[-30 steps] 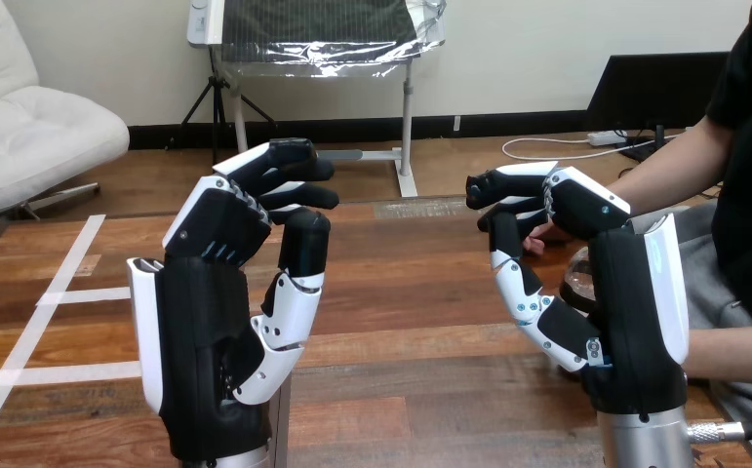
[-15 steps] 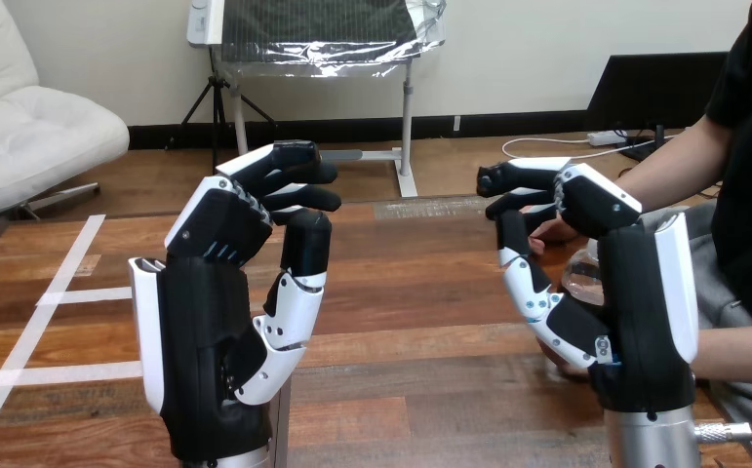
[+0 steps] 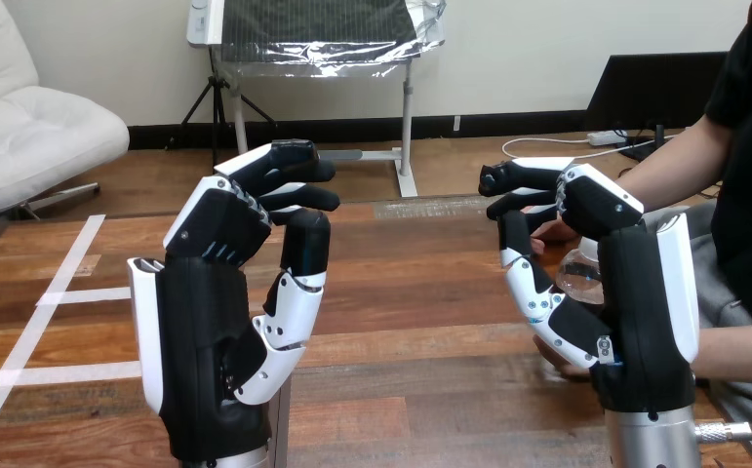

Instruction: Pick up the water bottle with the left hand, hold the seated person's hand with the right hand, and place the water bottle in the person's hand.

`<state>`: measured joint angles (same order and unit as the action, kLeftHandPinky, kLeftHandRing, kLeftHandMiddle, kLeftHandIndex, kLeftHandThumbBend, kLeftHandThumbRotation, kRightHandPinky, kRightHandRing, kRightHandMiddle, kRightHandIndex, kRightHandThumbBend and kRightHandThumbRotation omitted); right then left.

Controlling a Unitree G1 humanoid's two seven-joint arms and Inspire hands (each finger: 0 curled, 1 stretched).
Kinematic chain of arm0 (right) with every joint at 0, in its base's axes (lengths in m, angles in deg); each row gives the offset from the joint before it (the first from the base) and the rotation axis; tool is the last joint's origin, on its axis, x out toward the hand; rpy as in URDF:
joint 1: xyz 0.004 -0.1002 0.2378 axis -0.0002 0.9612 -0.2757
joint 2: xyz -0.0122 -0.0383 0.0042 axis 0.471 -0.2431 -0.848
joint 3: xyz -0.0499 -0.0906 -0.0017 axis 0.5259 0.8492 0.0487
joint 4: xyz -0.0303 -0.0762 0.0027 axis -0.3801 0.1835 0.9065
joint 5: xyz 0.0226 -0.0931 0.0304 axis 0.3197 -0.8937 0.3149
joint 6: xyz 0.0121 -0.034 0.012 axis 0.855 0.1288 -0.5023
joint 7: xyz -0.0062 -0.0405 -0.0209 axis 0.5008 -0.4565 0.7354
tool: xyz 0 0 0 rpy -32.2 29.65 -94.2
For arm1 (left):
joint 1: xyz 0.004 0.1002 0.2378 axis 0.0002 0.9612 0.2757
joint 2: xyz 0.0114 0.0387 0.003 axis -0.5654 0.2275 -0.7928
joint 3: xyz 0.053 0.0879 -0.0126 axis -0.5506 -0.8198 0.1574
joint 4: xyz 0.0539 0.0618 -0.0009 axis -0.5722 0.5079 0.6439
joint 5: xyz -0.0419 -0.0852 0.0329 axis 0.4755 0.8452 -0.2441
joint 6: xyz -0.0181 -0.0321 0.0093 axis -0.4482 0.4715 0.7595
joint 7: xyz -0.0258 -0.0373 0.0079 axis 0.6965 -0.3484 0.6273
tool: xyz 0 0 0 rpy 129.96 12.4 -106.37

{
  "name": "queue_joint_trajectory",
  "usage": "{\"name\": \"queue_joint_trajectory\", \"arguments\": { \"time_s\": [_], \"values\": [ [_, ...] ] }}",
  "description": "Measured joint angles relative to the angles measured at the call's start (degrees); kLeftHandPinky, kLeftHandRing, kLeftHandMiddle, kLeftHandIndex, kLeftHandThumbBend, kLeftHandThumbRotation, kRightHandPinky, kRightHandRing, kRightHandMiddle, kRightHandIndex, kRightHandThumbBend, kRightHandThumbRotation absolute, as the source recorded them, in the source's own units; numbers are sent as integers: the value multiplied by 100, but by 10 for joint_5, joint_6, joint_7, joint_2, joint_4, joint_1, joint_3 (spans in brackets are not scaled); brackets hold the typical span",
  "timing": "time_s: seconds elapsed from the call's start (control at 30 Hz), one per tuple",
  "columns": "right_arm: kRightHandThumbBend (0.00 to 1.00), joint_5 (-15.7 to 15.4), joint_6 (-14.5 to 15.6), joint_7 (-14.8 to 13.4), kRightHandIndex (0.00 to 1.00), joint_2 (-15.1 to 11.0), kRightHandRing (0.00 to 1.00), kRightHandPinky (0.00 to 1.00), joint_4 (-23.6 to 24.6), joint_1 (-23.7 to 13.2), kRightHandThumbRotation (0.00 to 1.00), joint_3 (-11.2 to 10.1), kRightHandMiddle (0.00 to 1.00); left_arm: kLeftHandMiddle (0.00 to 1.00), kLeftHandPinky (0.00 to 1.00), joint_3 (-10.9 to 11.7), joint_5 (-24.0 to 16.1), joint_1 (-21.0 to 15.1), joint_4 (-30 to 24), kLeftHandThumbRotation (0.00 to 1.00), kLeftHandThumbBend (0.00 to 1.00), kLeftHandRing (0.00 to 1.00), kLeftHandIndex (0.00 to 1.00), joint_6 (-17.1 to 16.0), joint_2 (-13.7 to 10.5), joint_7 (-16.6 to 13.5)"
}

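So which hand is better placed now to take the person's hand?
The right hand: it stands close to the person's upper hand, while the left hand is raised far off at the view's left.

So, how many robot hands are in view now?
2. The left hand is raised over the table at the view's left; the right hand is raised at the view's right, in front of the person's forearm.
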<state>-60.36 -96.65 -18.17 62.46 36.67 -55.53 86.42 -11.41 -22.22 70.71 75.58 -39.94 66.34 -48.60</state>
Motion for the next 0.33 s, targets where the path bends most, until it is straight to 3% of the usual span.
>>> {"name": "queue_joint_trajectory", "arguments": {
  "time_s": [0.33],
  "values": [
    [22, 6, -5, 4, 62, 0, 56, 40, -3, 0, 0, -1, 63, 62, 45, 1, -17, 0, 0, 49, 35, 55, 64, 1, 0, -2]
  ]
}}
